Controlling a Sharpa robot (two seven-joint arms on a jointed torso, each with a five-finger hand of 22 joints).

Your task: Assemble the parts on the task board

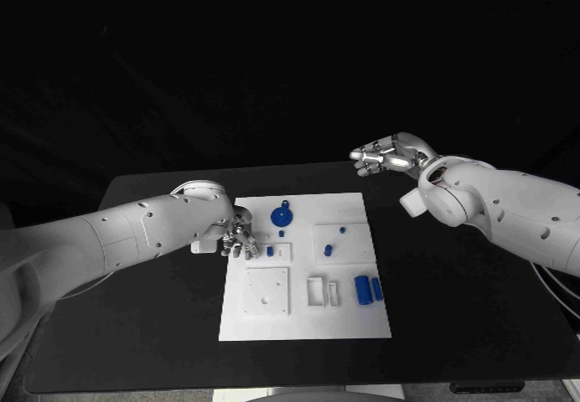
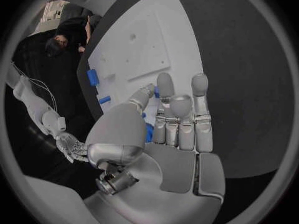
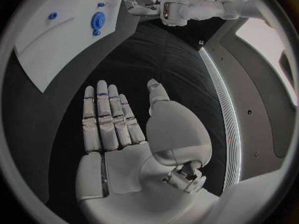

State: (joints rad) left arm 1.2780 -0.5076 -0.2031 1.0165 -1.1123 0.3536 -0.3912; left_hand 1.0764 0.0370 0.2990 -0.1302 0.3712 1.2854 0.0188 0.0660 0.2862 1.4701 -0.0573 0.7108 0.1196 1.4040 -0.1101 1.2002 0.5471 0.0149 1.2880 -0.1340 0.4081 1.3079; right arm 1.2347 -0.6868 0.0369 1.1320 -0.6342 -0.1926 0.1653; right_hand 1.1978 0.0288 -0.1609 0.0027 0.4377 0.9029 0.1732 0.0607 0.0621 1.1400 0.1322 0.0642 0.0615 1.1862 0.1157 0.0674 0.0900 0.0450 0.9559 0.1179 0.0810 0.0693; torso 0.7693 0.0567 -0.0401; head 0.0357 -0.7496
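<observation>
So the white rectangular task board (image 1: 305,327) sits in the middle of the black table (image 1: 133,335), long side running away from the robot. The left hand (image 1: 238,241) is down at the board's left edge, fingers pointing toward the board, right next to a small blue peg (image 1: 271,250) that stands in a raised white rectangular block near that edge. In the left wrist view the left hand's fingers (image 2: 199,114) are bent, their tips uneven and apart, with a bit of blue (image 2: 149,132) showing between the thumb and the fingers. I honestly can't tell whether it's pinching that piece or just hovering over it.

The right hand (image 1: 389,157) is up off the table, well apart from the board, past its far right corner. In its own wrist view the palm is flat and the fingers (image 3: 102,117) are extended, nothing in it.

Other stuff on the board: a round blue disc with a small tab (image 1: 282,217) near the far end, a small blue peg in the right-hand rectangular block (image 1: 328,249), and two blue cylinders lying side by side (image 1: 367,288) near the right edge. There's also a larger white square plate (image 1: 268,291) on the near left part.
</observation>
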